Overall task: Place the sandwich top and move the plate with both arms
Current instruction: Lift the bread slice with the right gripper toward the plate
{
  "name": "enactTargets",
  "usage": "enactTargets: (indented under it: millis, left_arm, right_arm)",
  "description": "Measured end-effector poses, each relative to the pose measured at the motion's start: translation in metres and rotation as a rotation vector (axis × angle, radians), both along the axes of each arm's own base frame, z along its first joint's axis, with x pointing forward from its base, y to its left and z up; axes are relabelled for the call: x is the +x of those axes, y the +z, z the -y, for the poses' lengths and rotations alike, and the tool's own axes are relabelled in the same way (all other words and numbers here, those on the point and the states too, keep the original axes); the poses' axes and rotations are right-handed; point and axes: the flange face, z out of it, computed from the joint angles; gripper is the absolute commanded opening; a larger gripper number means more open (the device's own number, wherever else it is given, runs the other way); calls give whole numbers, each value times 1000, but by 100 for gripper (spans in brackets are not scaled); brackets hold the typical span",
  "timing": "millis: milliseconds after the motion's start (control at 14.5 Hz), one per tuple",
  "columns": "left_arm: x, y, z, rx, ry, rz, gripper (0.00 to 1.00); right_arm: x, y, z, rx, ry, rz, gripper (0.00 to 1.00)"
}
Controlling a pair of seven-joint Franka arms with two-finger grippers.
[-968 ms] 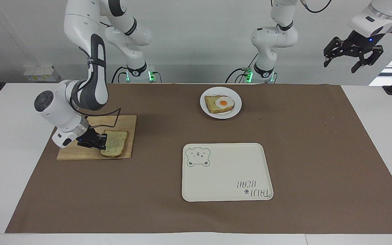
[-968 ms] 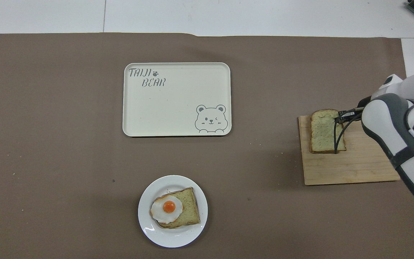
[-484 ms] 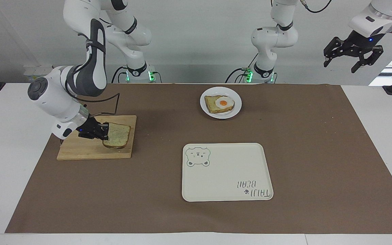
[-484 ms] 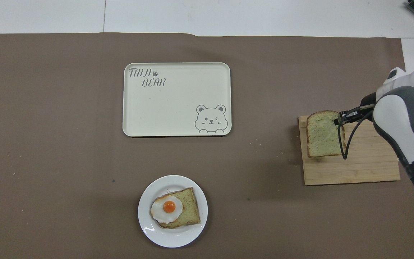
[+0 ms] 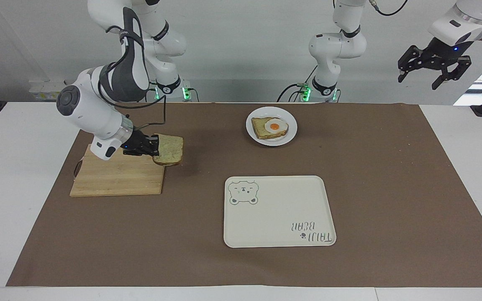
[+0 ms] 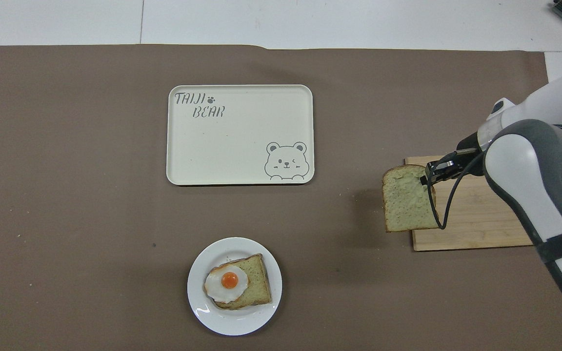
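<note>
A: Sandwich top [image 5: 169,149] [image 6: 407,198]: where?
B: In the air, clamped by one edge in the right gripper [image 5: 152,146] [image 6: 429,176]. It hangs over the edge of the wooden board [image 5: 117,175] [image 6: 476,214] that faces the plate, partly past it over the brown mat [image 5: 241,259].
A: Orientation?
B: Close to flat, slightly tilted. Long axis runs nearer-to-farther from the robots; rounded top on the farther end, crust edge all round.
A: Right arm pose?
B: Elbow high, forearm sloping down, wrist roughly level, fingers pointing toward the plate's end of the table. Jaws closed on the slice's edge.
A: Plate?
B: Plate [image 5: 291,131] [image 6: 198,302] sits on the mat near the robots, toast and fried egg [image 5: 275,125] [image 6: 227,282] on it. Bear tray [image 5: 278,213] [image 6: 242,141] lies farther out, well apart.
A: Left?
B: Left gripper [image 5: 433,75] waits raised past the mat's end on its own side, fingers spread, holding nothing.
</note>
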Motion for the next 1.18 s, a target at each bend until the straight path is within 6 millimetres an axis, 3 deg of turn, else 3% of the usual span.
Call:
enactTargets:
  millis: [277, 692, 1176]
  left_arm:
    - [0, 0, 0, 0, 0, 0, 100]
    - [0, 0, 0, 0, 0, 0, 100]
    - [0, 0, 0, 0, 0, 0, 100]
  right_arm:
    - [-9, 0, -45, 4, 23, -50, 0]
    - [-35, 8, -147, -40, -41, -114, 0]
    - [-83, 2, -265, -60, -48, -42, 0]
